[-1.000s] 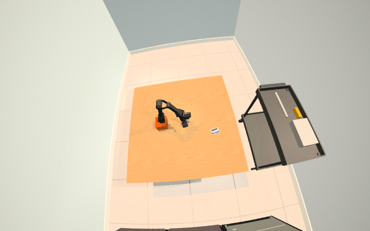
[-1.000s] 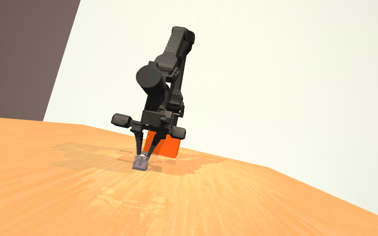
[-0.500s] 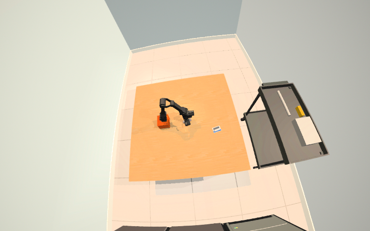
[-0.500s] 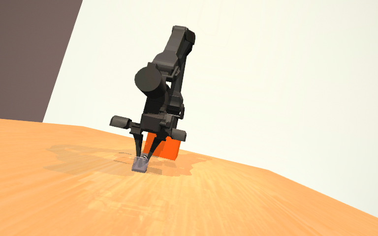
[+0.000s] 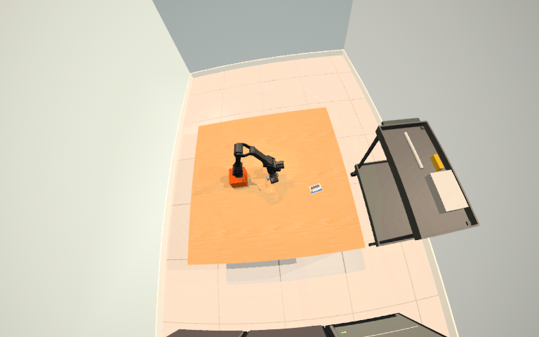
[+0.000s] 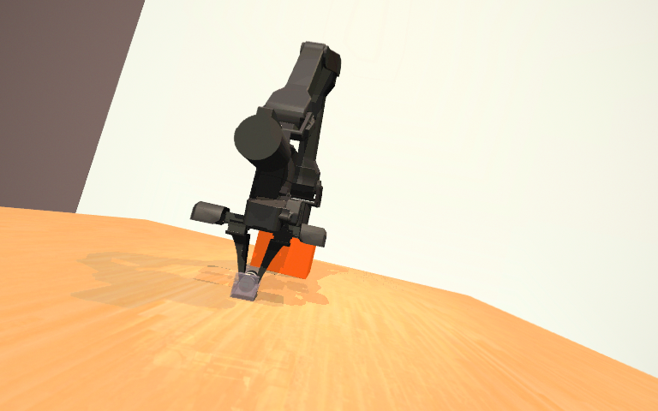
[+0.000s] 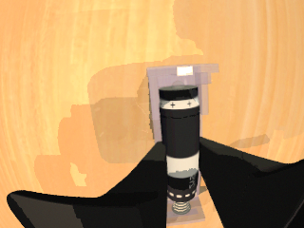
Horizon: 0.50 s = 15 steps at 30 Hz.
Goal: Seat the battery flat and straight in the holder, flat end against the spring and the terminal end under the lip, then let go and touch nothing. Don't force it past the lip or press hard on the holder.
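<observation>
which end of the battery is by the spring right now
The end nearest the camera in the wrist view meets the spring; the battery's far end points toward the holder's white-tabbed end.

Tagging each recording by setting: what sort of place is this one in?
Likely a bare lab or workshop room: a small arm on an orange base works at a wooden table, a metal cart stands beside it, and the floor is tiled.

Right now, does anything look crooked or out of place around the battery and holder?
Nothing stands out. The battery lies in line with the holder, spring at its near end, and the pincer grips it.
</observation>
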{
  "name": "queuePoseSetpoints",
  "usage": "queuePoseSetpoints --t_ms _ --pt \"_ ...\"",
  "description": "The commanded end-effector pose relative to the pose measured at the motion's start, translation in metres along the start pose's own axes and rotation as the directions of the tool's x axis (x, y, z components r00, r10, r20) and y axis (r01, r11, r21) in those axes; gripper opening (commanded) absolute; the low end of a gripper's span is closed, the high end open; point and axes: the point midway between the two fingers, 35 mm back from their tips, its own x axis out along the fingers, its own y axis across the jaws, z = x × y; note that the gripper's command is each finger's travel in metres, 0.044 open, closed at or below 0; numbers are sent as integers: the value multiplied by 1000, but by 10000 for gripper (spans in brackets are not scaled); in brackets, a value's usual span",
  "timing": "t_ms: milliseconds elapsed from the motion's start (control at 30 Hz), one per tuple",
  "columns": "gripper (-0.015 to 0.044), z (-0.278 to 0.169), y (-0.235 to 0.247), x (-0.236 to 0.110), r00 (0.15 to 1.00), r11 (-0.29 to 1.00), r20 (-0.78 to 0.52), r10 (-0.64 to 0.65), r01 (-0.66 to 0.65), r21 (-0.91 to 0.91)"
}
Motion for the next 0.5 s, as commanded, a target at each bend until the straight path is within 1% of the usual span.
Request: queuePoseSetpoints --t_ms 0,467 --pt "63 2 -1 1 1000 1000 -10 -2 2 5" --pt "63 5 -1 1 1000 1000 -12 1 -1 6"
